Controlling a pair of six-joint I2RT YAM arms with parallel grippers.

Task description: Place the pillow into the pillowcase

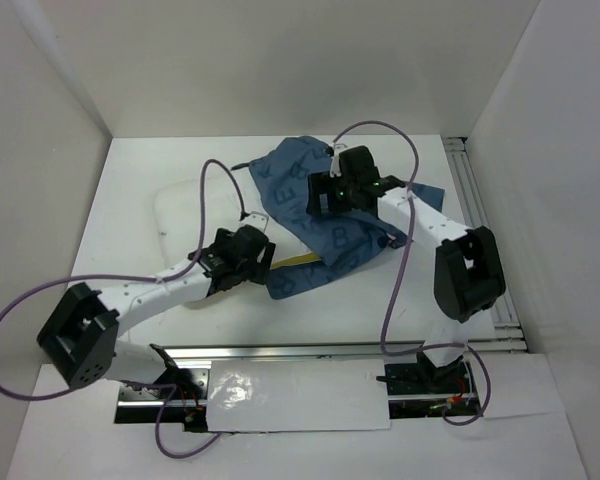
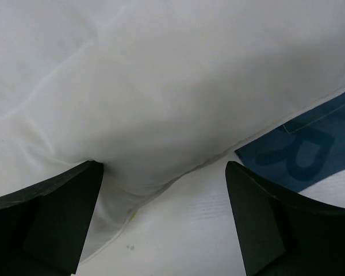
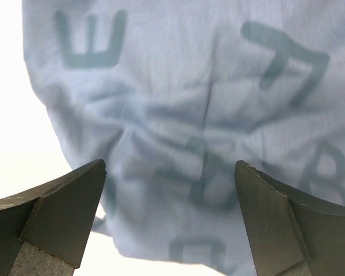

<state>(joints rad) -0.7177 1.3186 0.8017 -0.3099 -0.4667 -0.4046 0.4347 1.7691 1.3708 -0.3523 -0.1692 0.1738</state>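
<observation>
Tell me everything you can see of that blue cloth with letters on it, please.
The pillowcase is blue cloth printed with darker blue letters; E, A and B can be read up close. It lies limp, crumpled and creased, on the white table, toward the far side, right of middle. Its left side meets the white pillow; whether it overlaps it is unclear. The right pincer hangs open just above it, apparently not touching.

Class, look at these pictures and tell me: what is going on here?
The left gripper is open at the edge of the white pillow. The right gripper is open above the crumpled blue pillowcase. Neither holds anything, and the pillow is not yet inside the case.
</observation>
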